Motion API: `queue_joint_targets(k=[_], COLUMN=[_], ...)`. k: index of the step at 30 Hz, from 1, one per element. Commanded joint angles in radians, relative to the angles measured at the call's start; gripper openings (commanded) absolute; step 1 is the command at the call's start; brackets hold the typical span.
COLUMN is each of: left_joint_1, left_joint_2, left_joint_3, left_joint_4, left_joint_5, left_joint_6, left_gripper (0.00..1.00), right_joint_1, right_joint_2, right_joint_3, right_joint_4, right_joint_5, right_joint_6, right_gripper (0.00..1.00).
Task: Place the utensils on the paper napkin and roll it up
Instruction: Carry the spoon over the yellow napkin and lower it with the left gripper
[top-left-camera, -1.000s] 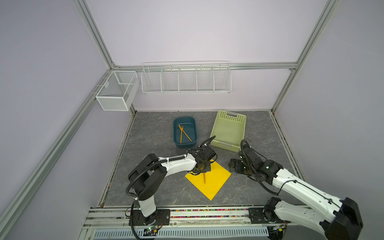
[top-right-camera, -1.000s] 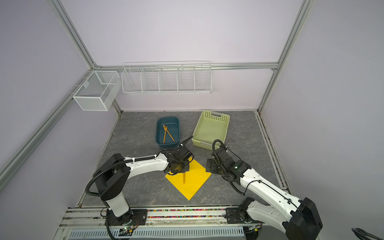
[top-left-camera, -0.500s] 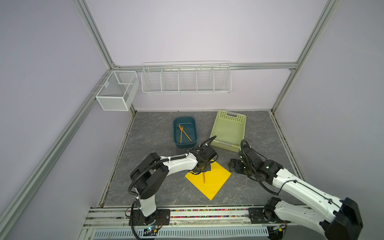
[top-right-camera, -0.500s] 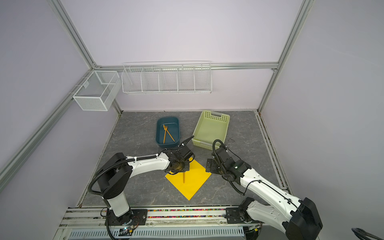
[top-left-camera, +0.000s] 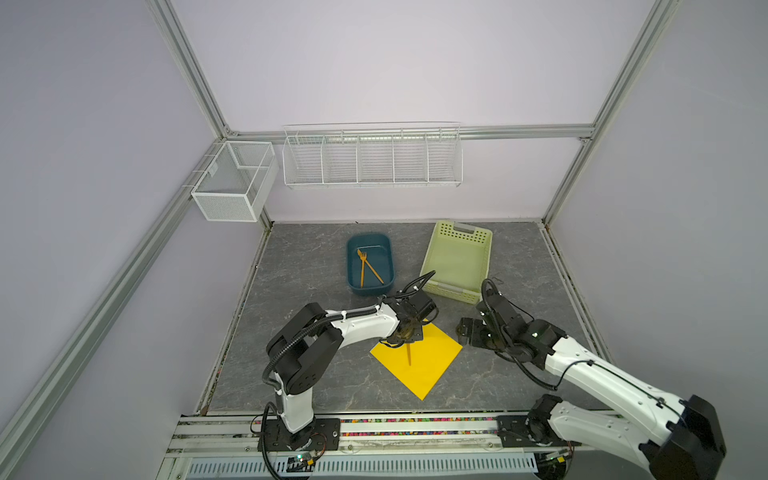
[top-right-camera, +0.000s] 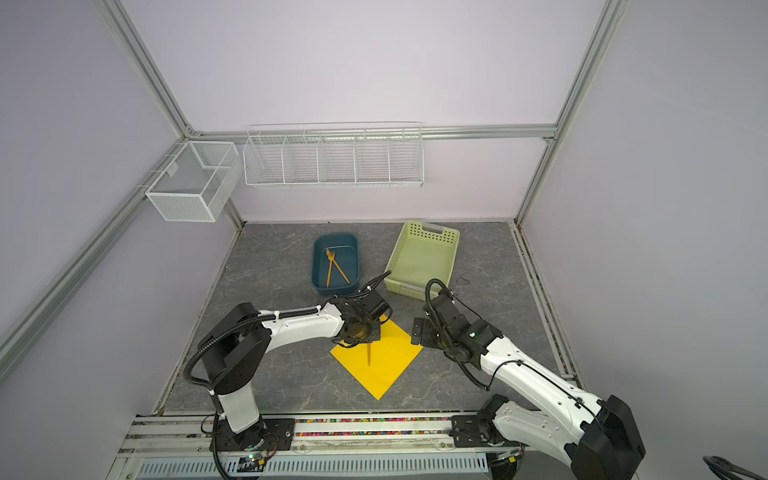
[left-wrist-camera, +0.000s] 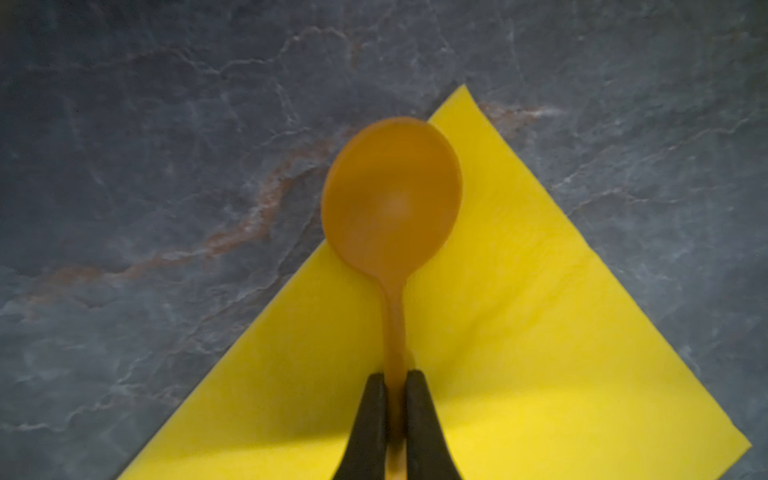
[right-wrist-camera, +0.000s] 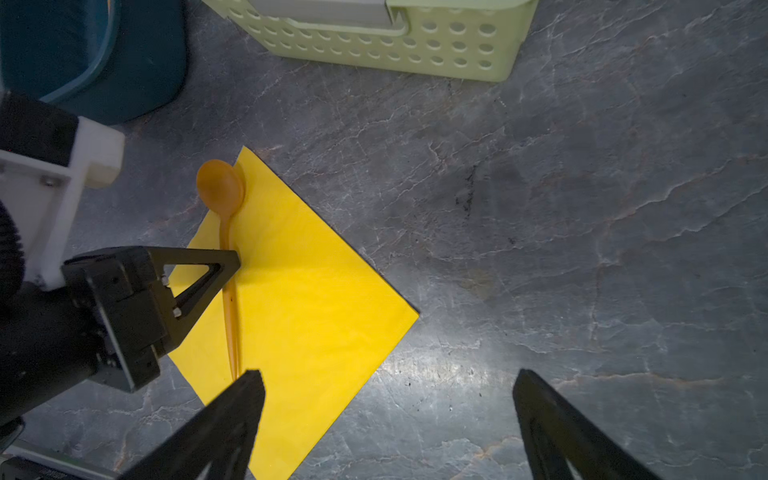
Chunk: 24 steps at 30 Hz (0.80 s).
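The yellow paper napkin lies flat on the table like a diamond. My left gripper is shut on the handle of an orange spoon. The spoon runs along the napkin, its round bowl overhanging the far corner; I cannot tell whether it touches the paper. Two more orange utensils, one a fork, lie crossed in the blue tub. My right gripper hangs open and holds nothing, just right of the napkin.
A dark blue tub stands behind the napkin. A pale green perforated basket sits to the tub's right, near my right arm. White wire baskets hang on the back wall.
The left arm's elbow has shifted slightly. The spoon stays over the napkin in the left gripper, and the right arm has not moved.
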Motion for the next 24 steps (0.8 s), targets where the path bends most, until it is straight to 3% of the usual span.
queue_joint_targets(k=[1,13,24], left_joint_1=[-0.004,-0.004,-0.008], left_joint_2=[0.019,0.005,-0.015], left_joint_3=[0.029,0.025,0.028], left_joint_4=[-0.047,-0.055,-0.072], left_joint_5=[-0.031,-0.044,-0.052], left_joint_6=[-0.012,-0.015,-0.023], left_gripper=[0.08,0.09,0.16], right_joint_1=[-0.004,-0.004,-0.005], right_joint_2=[-0.01,-0.012,-0.031], right_joint_3=[-0.004,0.002,0.009], right_joint_4=[-0.005,-0.007,-0.016], right_joint_5=[-0.014,-0.018,-0.025], right_joint_6=[-0.012,-0.017,-0.018], right_gripper=[0.96,0.96,0.95])
